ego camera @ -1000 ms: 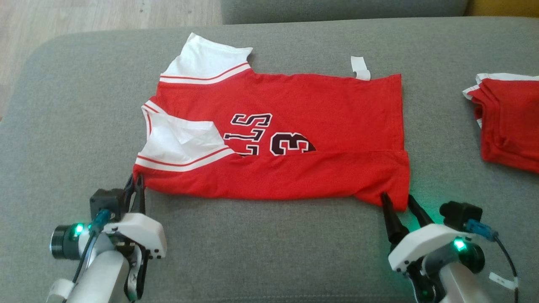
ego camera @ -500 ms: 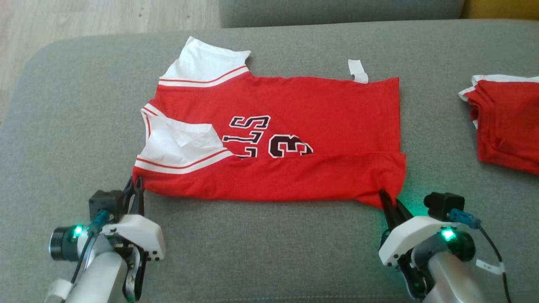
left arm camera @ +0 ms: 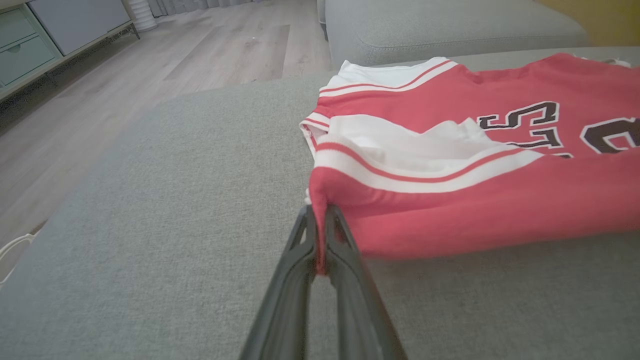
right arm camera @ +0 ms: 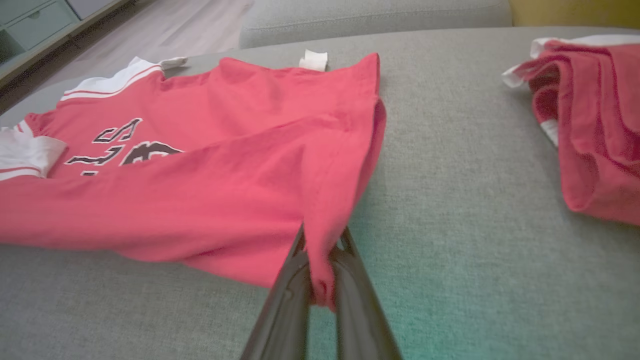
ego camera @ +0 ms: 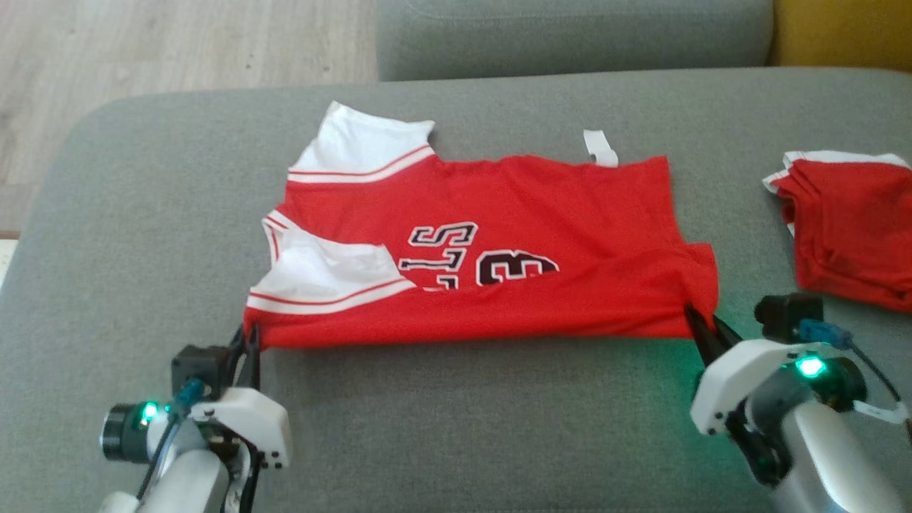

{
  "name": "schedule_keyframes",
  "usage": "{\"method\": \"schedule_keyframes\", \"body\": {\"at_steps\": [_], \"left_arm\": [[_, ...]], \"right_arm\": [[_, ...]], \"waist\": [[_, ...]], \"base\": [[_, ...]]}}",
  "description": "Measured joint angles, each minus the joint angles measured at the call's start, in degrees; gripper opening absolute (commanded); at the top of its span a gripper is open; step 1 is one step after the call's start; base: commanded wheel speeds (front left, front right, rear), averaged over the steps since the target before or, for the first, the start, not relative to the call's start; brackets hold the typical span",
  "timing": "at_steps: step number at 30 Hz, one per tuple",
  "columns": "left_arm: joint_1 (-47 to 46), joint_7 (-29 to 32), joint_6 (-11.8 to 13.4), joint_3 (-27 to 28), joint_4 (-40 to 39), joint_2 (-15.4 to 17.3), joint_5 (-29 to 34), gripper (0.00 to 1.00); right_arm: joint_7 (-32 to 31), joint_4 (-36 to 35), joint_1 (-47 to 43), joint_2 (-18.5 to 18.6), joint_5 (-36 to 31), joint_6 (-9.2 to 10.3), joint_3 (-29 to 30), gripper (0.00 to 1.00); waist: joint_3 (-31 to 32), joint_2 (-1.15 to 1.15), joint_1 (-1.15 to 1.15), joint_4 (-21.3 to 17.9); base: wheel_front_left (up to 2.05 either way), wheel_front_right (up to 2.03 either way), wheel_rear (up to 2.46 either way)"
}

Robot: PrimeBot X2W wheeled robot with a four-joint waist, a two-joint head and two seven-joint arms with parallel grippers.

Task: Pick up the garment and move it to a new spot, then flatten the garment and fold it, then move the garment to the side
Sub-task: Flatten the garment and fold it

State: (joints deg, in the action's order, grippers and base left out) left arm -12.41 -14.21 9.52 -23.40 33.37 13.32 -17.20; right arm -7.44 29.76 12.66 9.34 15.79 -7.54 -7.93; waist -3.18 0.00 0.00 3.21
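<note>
Garment [ego camera: 541, 206], near corners between left fingers [ego camera: 252, 353] and between right fingers [ego camera: 700, 336]

Both pale forearms come in low from the bottom corners. Left pincer [ego camera: 251, 336] is squeezed tight on the near left corner of the garment [ego camera: 570, 206], right pincer [ego camera: 704, 324] same deal on the near right corner, fingers pointing forward.

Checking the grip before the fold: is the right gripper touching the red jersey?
Touching. The right wrist view shows the right gripper shut, a corner of the red jersey pinched between its fingers.
</note>
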Motion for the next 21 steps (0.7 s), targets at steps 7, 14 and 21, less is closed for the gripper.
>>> {"method": "schedule_keyframes", "body": {"at_steps": [7, 14, 21], "left_arm": [[2.28, 1.56, -0.53, -1.89, -1.79, -0.03, 0.48, 0.00], [6.15, 5.48, -1.53, -3.50, -5.06, 0.98, 0.40, 0.00], [6.30, 7.13, -1.45, -3.67, -6.72, 1.54, 0.40, 0.76]], "right_arm": [[-11.47, -8.21, -7.65, 4.32, 5.11, 0.00, -1.15, 0.00], [-18.37, -15.64, -15.61, 5.46, 8.01, 0.00, 0.37, 0.00], [-19.04, -18.15, -15.92, 3.39, 5.53, 0.00, 4.08, 1.00]], "waist": [[2.43, 0.00, 0.00, 1.40], [3.61, 0.00, 0.00, 2.20], [2.75, 0.00, 0.00, 1.55]], "base": [[0.00, 0.00, 0.00], [0.00, 0.00, 0.00], [0.00, 0.00, 0.00]]}}
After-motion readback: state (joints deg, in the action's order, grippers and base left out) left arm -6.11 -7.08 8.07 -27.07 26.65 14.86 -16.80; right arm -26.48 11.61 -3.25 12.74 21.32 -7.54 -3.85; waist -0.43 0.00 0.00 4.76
